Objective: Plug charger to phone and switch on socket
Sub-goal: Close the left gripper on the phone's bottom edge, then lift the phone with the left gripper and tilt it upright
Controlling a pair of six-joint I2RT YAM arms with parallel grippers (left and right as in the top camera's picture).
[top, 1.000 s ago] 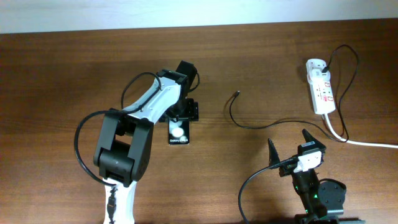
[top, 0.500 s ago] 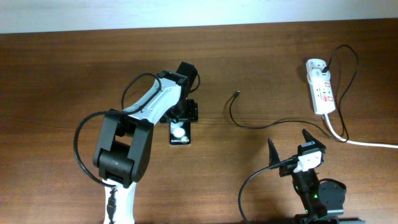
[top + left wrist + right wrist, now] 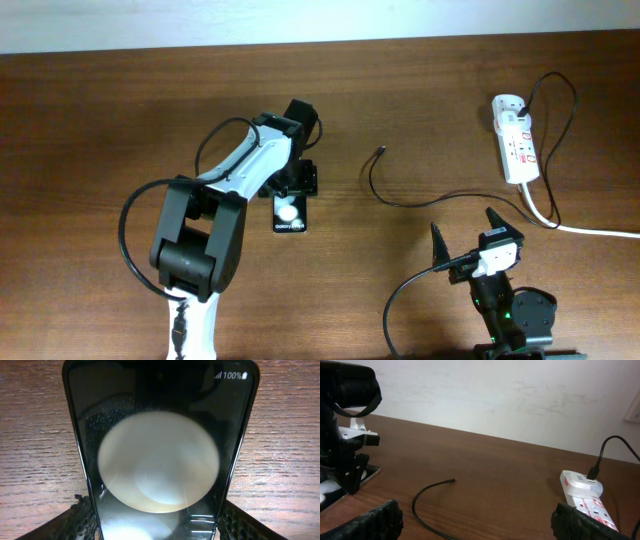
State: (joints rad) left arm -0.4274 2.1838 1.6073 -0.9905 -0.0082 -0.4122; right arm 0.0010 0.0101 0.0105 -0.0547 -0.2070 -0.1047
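Note:
The phone (image 3: 288, 213) lies flat on the table left of centre, a white glare spot on its glossy face. My left gripper (image 3: 297, 180) is at its far end, one finger against each long edge. In the left wrist view the phone (image 3: 160, 460) fills the frame and the left gripper (image 3: 156, 517) is shut on its sides. The charger (image 3: 372, 184) curls across the table, its plug tip free, well right of the phone. The socket (image 3: 517, 140) lies at the far right with a black plug in it. My right gripper (image 3: 465, 236) is open and empty, near the front edge.
The thick white cord (image 3: 590, 230) runs from the socket to the right edge. The right wrist view shows the charger (image 3: 417, 502), the socket (image 3: 585, 497) and my right gripper (image 3: 477, 525) spread wide. A pale wall stands beyond the table's far edge.

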